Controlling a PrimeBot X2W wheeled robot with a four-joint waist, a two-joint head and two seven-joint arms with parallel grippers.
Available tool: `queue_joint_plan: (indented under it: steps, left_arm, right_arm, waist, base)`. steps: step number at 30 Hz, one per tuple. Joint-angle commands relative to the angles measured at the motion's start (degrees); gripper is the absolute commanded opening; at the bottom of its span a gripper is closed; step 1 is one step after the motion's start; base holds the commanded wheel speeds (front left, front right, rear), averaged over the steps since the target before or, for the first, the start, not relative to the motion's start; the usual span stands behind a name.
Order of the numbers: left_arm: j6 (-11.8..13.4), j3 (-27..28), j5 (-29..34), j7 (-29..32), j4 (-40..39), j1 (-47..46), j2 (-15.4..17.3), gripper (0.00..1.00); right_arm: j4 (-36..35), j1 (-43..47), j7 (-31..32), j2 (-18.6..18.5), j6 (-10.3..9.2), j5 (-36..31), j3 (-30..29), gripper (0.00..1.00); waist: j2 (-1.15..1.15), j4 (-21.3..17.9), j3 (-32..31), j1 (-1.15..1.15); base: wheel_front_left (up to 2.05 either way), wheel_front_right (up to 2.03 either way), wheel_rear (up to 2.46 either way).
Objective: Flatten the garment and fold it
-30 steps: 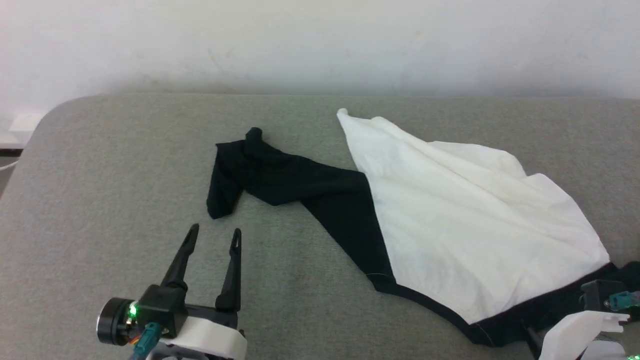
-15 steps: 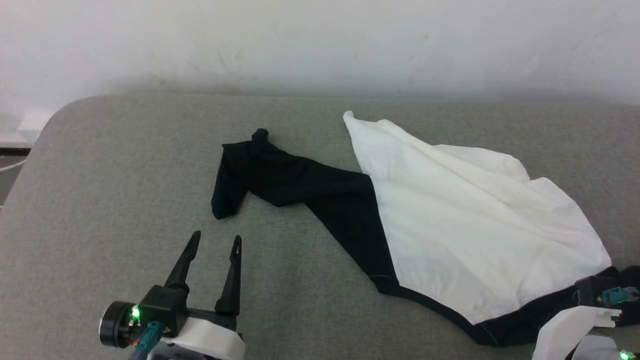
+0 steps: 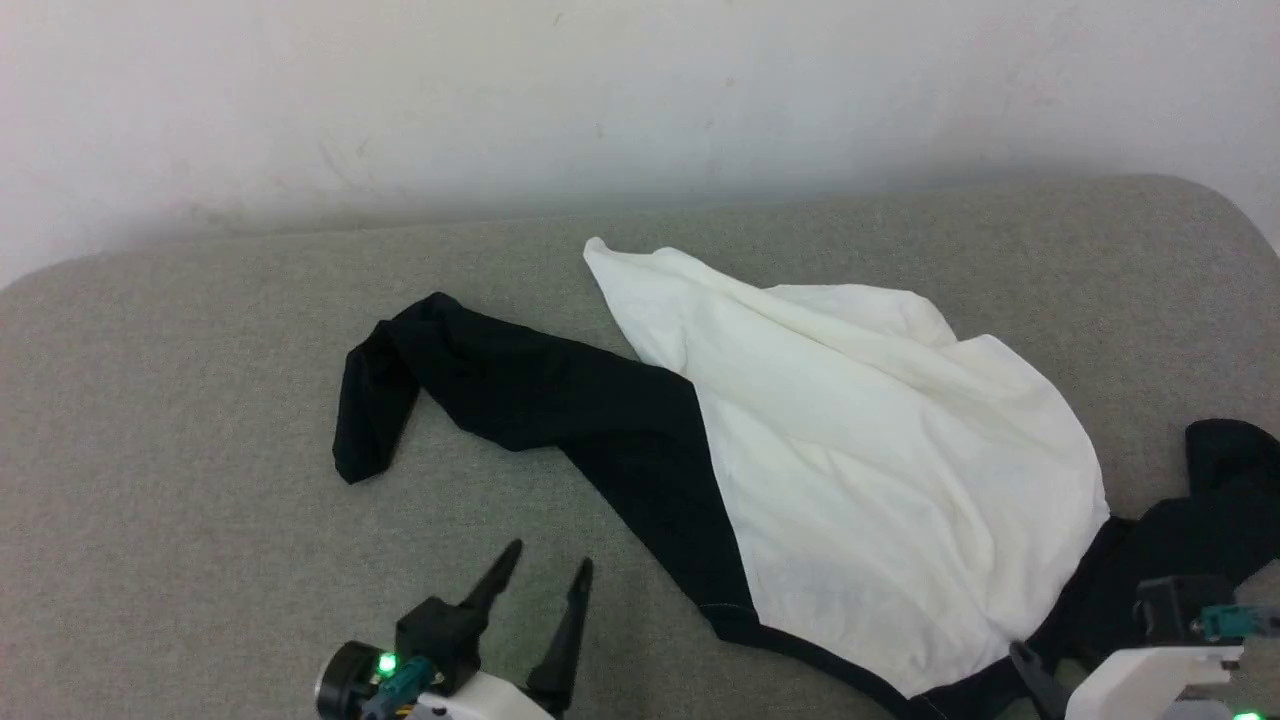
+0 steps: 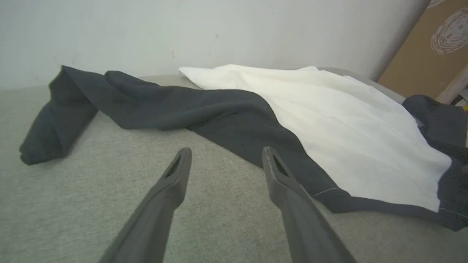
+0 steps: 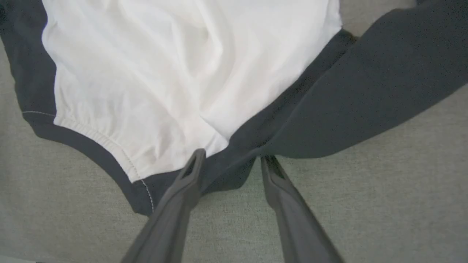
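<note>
Garment (image 3: pixel 880 450) on a grey padded surface (image 3: pixel 200 450) against a pale wall (image 3: pixel 640 90), as seen from the head and both wrists. We see the white body (image 3: pixel 860 400) lying rumpled right of centre, with one corner peaked at the far side. The left sleeve (image 3: pixel 480 375), black, runs leftward from the body and doubles back toward the near side at its cuff. The right sleeve (image 3: pixel 1220 500), also black, is bunched at the right edge. A black neckline trim (image 3: pixel 800 645) curves along the near edge of the body.

At the near left we find the left gripper (image 3: pixel 550 557) with its jaws apart and nothing between them. It is over bare surface, near the garment but clear of it, tips directed toward the left sleeve. At the near right corner of the garment is the right gripper (image 5: pixel 233 155), jaws likewise apart. From its wrist we see a fold of black cloth, where trim meets right sleeve, lying between the two tips. We cannot tell whether either finger presses the cloth.
</note>
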Motion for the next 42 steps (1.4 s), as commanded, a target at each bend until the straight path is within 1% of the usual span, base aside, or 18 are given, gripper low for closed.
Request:
queue_joint_plan:
  steps: [1,4,9,11,13,16,20,26,27,28,32,36,39,42]
  left_arm:
    - [-0.32,-0.33,-0.50,0.47,0.26,-0.34,-0.45,1.00]
    - [-1.35,-2.10,-3.17,5.76,0.55,-0.67,-1.85,1.00]
    - [-1.71,-4.67,-6.78,18.24,0.41,-2.37,-3.21,1.00]
    - [-1.43,-5.86,-6.86,23.04,0.82,-3.75,-3.38,1.00]
    - [-0.58,-6.75,-6.51,27.28,1.13,-5.13,-3.54,1.00]
    - [0.92,-7.14,-8.09,32.10,1.36,-6.72,-4.25,1.00]
    - [2.44,-7.89,-9.42,36.69,2.49,-8.25,-4.70,1.00]
    - [3.30,-8.00,-11.95,36.39,4.15,-9.56,-5.09,1.00]
    - [3.19,-8.08,-12.06,36.11,4.65,-9.73,-5.11,0.64]
    - [3.19,-7.90,-12.09,35.29,5.03,-9.92,-5.11,0.00]
    - [3.86,-5.66,-12.41,30.22,5.37,-9.76,-4.61,0.00]
    - [5.54,-2.37,-12.35,25.22,3.30,-7.63,-2.35,0.00]
    - [6.72,0.14,-13.23,23.23,0.73,-4.16,-0.55,0.00]
    - [7.78,1.69,-13.60,22.75,-2.22,0.14,1.43,0.00]
  right_arm:
    - [-0.57,-0.77,-0.75,-0.02,-0.05,0.16,0.13,1.00]
    - [-2.73,-2.93,-6.49,0.03,-0.05,0.58,-0.21,1.00]
    - [-5.93,-6.30,-16.54,-1.91,-0.05,-0.80,1.14,1.00]
    - [-6.39,-7.44,-20.08,-2.65,-0.05,-1.60,1.64,1.00]
    - [-6.35,-8.55,-23.31,-2.87,-0.05,-2.42,1.58,1.00]
    - [-5.69,-9.80,-27.24,-2.64,-0.05,-3.59,1.07,1.00]
    - [-3.86,-10.48,-30.20,-2.13,-0.05,-4.93,1.18,1.00]
    - [-0.98,-10.64,-31.67,-1.68,-0.05,-5.95,1.97,1.00]
    - [-0.38,-10.55,-31.38,-1.71,-0.05,-6.03,2.21,1.00]
    - [0.26,-10.41,-30.94,-1.89,-0.05,-6.10,2.62,1.00]
    - [2.44,-9.55,-29.02,-2.62,-0.05,-5.55,3.53,1.00]
    - [3.87,-8.40,-26.78,-3.02,-0.05,-4.61,3.65,1.00]
    - [4.82,-7.32,-24.73,-3.03,-0.05,-4.44,3.00,1.00]
    - [5.57,-6.39,-22.27,-2.59,-0.05,-5.03,0.88,1.00]
  waist:
    - [0.00,-0.61,0.39,0.00]
    - [0.00,-1.18,0.99,0.00]
    - [0.00,-2.34,2.53,0.00]
    - [0.00,-3.10,3.22,0.00]
    - [0.00,-3.83,3.88,0.00]
    - [0.00,-4.85,4.82,0.00]
    - [0.00,-6.01,5.77,0.00]
    - [0.00,-6.52,6.67,0.00]
    - [0.00,-6.42,6.70,0.00]
    - [0.00,-6.25,6.60,0.00]
    - [0.00,-4.81,5.61,0.00]
    - [0.00,-2.35,4.16,0.00]
    - [0.00,-0.19,3.05,0.00]
    - [0.00,2.02,2.35,0.00]
  base:
    - [0.00,0.00,0.00]
    - [0.00,0.00,0.00]
    - [0.00,0.00,0.00]
    - [0.00,0.00,0.00]
    - [0.00,0.00,0.00]
    - [0.00,0.00,0.00]
    - [0.00,0.00,0.00]
    - [0.00,0.00,0.00]
    - [0.00,0.00,0.00]
    - [0.00,0.00,0.00]
    - [0.00,0.00,0.00]
    - [0.00,0.00,0.00]
    - [0.00,0.00,0.00]
    - [0.00,0.00,0.00]
